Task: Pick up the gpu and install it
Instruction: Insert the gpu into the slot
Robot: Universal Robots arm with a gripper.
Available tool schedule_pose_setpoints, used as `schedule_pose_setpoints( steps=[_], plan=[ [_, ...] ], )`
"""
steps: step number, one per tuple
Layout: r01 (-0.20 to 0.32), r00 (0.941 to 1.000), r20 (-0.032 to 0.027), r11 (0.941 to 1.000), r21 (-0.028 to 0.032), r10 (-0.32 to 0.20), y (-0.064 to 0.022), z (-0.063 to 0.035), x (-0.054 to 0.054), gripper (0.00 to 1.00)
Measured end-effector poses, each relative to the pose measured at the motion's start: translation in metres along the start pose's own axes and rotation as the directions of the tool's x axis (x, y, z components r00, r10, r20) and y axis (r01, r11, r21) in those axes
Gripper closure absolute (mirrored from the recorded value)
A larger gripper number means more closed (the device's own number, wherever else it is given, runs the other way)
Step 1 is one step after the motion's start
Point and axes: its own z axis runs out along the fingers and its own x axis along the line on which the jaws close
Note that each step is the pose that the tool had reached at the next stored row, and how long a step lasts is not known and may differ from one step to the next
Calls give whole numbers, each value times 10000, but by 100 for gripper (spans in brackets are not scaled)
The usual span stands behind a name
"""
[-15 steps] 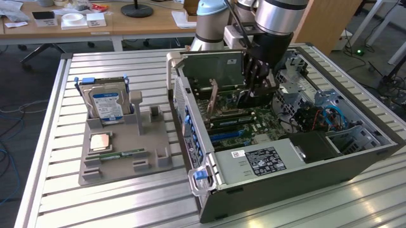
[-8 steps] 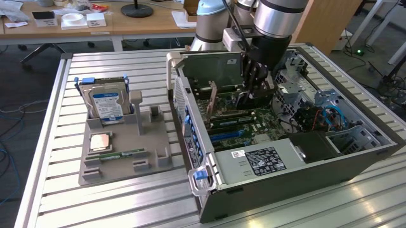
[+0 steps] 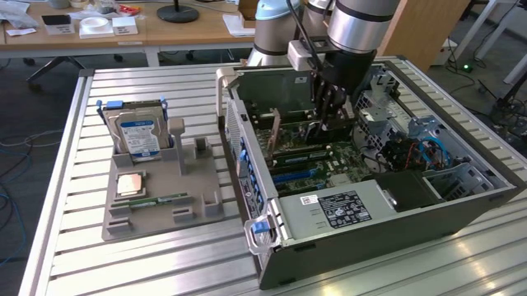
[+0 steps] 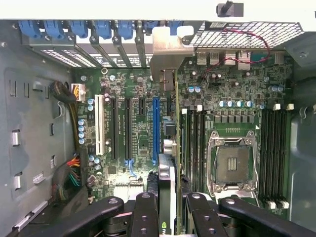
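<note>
On the slatted bench (image 3: 82, 259), toward its edge at the exterior view's right: open case (image 3: 362, 228), board (image 4: 138, 148) exposed. Toward the opposite edge: grey tray (image 3: 157, 213) with an upright drive (image 3: 138, 137) bearing a blue-white label, a chip (image 3: 132, 184) and a memory stick (image 3: 160, 201). Inside the case, on edge over the board: gpu (image 4: 167, 182), long axis running from claw (image 4: 170, 210) to rear wall, silver bracket (image 4: 170, 49) leading. Claw clenched on the gpu. Black label (image 3: 342, 208) on the psu (image 3: 298, 219), writing unreadable.
</note>
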Motion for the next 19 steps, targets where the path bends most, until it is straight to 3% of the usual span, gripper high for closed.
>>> schedule_pose_setpoints(
  steps=[19],
  plan=[
    [24, 10000, 0, 10000, 0, -24, 102, 90, 49, 73]
  ],
)
